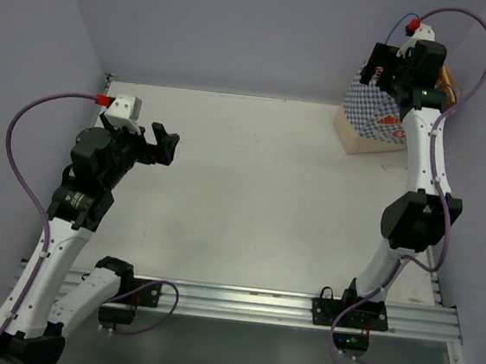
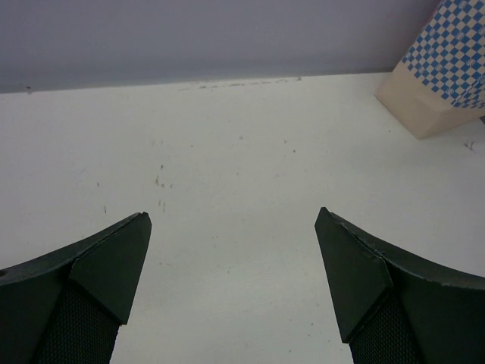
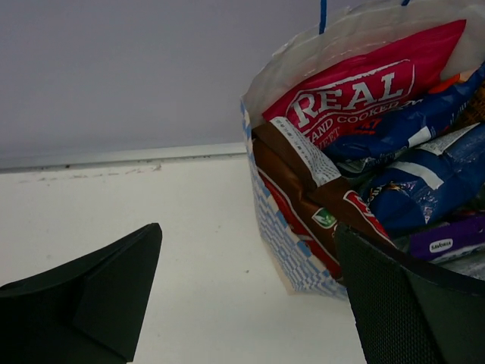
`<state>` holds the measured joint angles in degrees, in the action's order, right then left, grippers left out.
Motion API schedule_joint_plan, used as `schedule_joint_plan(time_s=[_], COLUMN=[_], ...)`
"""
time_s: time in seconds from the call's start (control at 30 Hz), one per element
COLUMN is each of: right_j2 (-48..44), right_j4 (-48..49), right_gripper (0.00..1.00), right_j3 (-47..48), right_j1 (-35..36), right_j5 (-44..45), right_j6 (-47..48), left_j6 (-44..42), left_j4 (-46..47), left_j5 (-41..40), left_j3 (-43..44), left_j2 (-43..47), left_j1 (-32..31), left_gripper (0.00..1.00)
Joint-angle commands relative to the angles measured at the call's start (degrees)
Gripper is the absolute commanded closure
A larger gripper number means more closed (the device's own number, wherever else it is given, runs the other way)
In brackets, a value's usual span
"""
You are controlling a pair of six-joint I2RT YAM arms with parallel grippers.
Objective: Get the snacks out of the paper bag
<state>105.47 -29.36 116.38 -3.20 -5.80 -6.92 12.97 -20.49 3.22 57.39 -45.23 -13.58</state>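
The blue-and-white checkered paper bag (image 1: 374,109) stands tilted at the table's far right, its cream lower band facing the arms. In the right wrist view its mouth (image 3: 284,243) is open and full of snacks: a pink-red "REAL" packet (image 3: 364,91), a red-brown chips bag (image 3: 303,178), blue packets (image 3: 424,189) and a purple one (image 3: 447,243). My right gripper (image 3: 250,250) is open and empty, its right finger (image 3: 402,303) at the bag's near rim; it hovers beside the bag (image 1: 383,73). My left gripper (image 1: 164,143) is open and empty at the left, far from the bag (image 2: 447,68).
Purple-grey walls close the table at the back and both sides; the bag sits close to the back right corner. A metal rail (image 1: 239,302) runs along the near edge by the arm bases. A thin blue cord handle (image 3: 322,15) rises from the bag.
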Motion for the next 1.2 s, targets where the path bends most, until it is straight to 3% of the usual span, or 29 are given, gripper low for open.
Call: schedule_joint_plan(time_s=[0.0,0.17,0.23,0.27,0.43,0.47,0.57,0.8,1.0,1.17], right_j2=[5.7,14.3,15.8,16.2,13.9,13.2,10.1,-1.2,-11.4,-21.1], right_j4=[0.6,1.9,1.9,2.1,2.5,2.1,-0.5,-5.0,-9.3,-9.5], right_gripper=[0.01,0.05,0.18,0.32,0.73,0.86,1.00,1.00,1.00,0.97], right_j3=[6.4,11.1,11.7,11.2,6.9,6.4,4.7,-7.3,-22.6,-34.6], right_j1=[-1.1,-1.3,-1.4,-1.4,-1.0,-0.9,0.5,9.9,21.3,26.7], right_j5=[-2.5,-4.2,-5.6,-6.8,-12.1,-12.6,-14.4,-15.7,-16.6,-15.5], right_j6=[2.8,6.5,8.7,8.7,9.2,9.5,11.8,19.1,20.0,18.3], left_j6=[1.1,0.5,0.0,-0.1,-0.5,-0.6,-0.7,-0.9,-2.1,-1.4], left_j4=[1.1,-0.2,-0.7,-1.0,-1.6,-1.6,-1.7,-1.5,-1.0,-0.6], left_j5=[2.3,2.0,1.5,1.4,1.3,1.3,1.4,1.8,1.8,3.0], left_j3=[-1.1,-2.0,-2.2,-2.2,-2.2,-2.2,-2.0,-0.7,0.1,1.5], left_j2=[0.4,0.7,0.8,0.8,0.7,0.7,0.4,-0.6,-1.9,-2.8], left_j1=[-0.3,-0.2,-0.3,-0.3,-0.3,-0.3,-0.3,-0.3,-0.3,-0.3], left_gripper=[0.00,0.00,0.00,0.00,0.00,0.00,0.00,0.00,0.00,0.00])
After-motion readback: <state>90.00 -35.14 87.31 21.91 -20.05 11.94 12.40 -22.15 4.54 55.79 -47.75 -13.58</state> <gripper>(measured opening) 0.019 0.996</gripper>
